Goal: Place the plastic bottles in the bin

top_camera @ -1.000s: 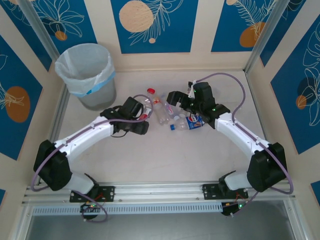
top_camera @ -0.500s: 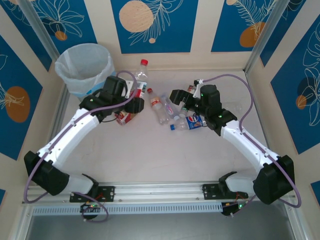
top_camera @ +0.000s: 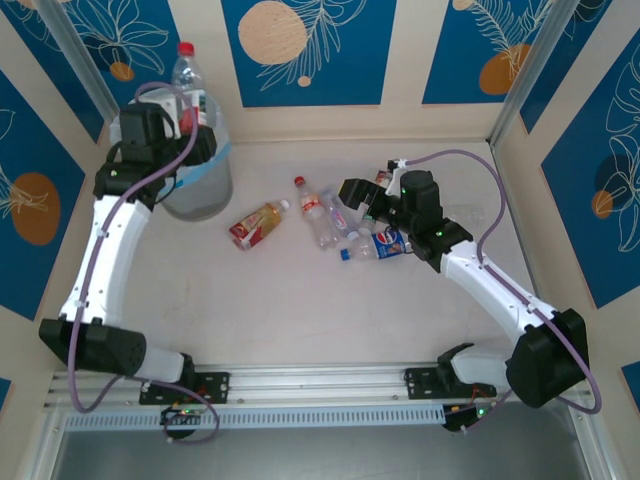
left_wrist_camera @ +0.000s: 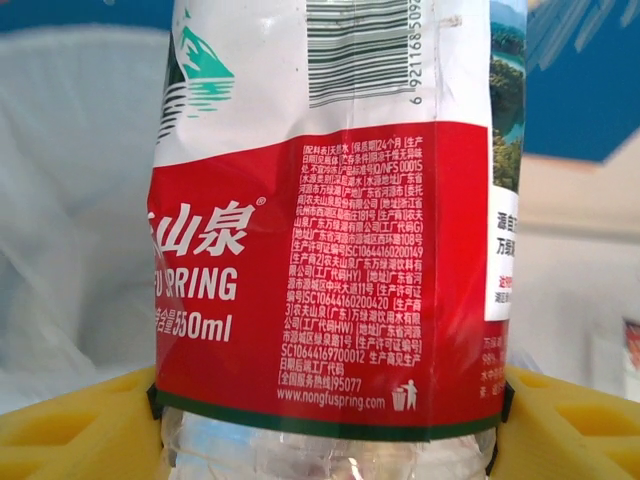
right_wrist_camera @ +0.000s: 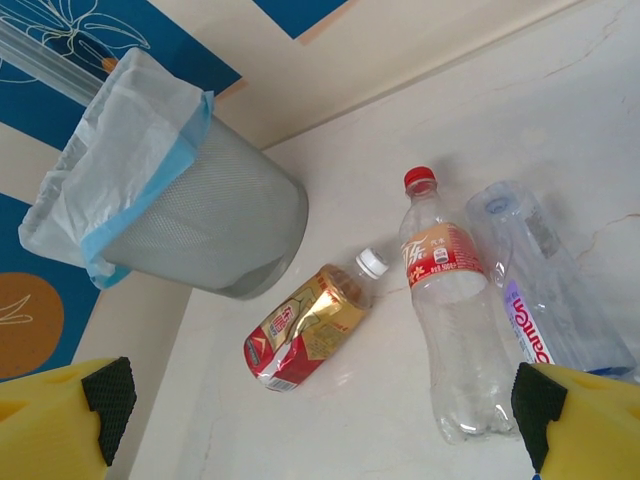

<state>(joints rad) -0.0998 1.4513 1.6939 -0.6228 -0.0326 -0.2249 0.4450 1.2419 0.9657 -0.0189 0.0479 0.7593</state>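
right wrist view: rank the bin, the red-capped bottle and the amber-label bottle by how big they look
1. bin
2. red-capped bottle
3. amber-label bottle, clearly shorter
The bin sits farther from the camera yet looks largest, so this order holds.

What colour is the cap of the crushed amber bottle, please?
White. The cap shows best in the right wrist view.

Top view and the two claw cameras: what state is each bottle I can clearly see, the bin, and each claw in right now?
left gripper: shut on the red-label bottle
red-label bottle: upright, capped, held up at the bin
bin: upright, bag-lined
amber-label bottle: lying flat, crushed, capped
orange-label bottle: lying flat, capped
right gripper: open, empty
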